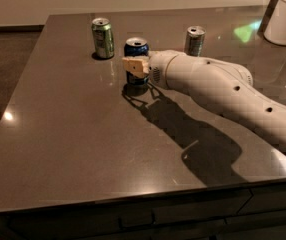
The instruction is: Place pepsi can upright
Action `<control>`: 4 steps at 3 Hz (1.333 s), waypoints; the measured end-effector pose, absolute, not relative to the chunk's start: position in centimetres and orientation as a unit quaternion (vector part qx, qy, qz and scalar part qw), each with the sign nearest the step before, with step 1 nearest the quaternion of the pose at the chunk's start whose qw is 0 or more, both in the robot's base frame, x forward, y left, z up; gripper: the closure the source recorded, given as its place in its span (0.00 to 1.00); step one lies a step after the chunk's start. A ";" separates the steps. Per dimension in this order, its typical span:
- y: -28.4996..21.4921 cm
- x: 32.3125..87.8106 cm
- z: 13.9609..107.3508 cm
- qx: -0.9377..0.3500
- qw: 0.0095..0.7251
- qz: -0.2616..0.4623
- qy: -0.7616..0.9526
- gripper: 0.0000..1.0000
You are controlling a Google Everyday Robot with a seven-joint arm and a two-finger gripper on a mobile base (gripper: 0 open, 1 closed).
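The pepsi can (136, 48), dark blue with a silver top, is held upright over the dark table (73, 134), its base just above the surface. My gripper (136, 67) is shut on the pepsi can, gripping it around the middle. One tan finger pad (134, 65) shows across the can's front. The white arm (223, 91) reaches in from the right and casts a shadow on the table in front of it.
A green can (103, 38) stands upright just left of and behind the pepsi can. A slim silver can (195, 40) stands behind my arm to the right. A white container (285, 14) sits at the far right corner. The table's left edge (20, 91) is near.
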State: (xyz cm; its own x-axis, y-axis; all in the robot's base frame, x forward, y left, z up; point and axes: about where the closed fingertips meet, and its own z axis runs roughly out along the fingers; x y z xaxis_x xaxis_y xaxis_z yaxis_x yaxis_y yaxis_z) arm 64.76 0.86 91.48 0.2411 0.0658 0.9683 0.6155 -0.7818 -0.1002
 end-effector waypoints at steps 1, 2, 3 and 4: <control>0.6 64.3 90.4 -0.742 0.257 -0.577 -0.223 0.83; 0.3 64.1 89.7 -0.737 0.266 -0.580 -0.220 0.61; 0.5 64.1 89.7 -0.737 0.267 -0.580 -0.221 0.37; 0.6 64.0 89.7 -0.737 0.268 -0.580 -0.221 0.13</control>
